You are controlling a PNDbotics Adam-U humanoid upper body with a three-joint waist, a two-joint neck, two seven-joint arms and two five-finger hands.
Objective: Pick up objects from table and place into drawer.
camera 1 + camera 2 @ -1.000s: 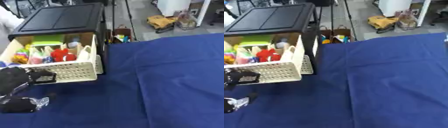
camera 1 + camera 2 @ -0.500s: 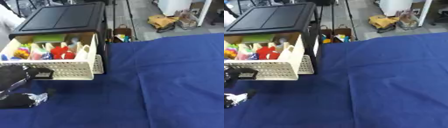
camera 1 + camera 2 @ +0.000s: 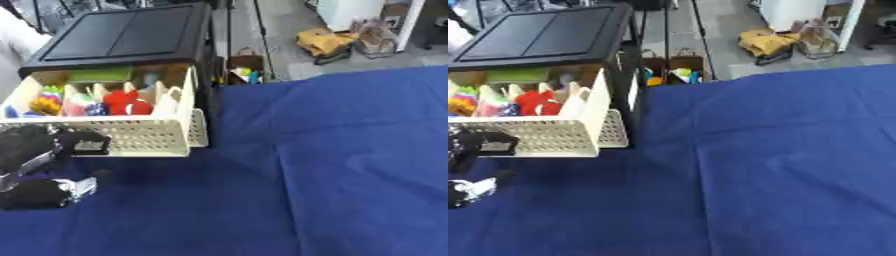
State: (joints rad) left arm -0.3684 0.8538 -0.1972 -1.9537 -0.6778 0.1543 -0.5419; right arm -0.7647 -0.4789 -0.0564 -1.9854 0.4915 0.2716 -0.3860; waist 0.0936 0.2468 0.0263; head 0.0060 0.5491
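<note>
Left hand (image 3: 35,150) hovering low at view's left, silver-black fingers half open and empty; open cream drawer (image 3: 131,137) sitting just above-right of hand.

The left hand (image 3: 39,150) was at the left edge of both eye views, low in the frame. It was black with silver parts. Its upper fingers (image 3: 83,142) were extended forward, and a lower finger or thumb (image 3: 35,192) was curled below them. The right hand did not appear in either view.
</note>
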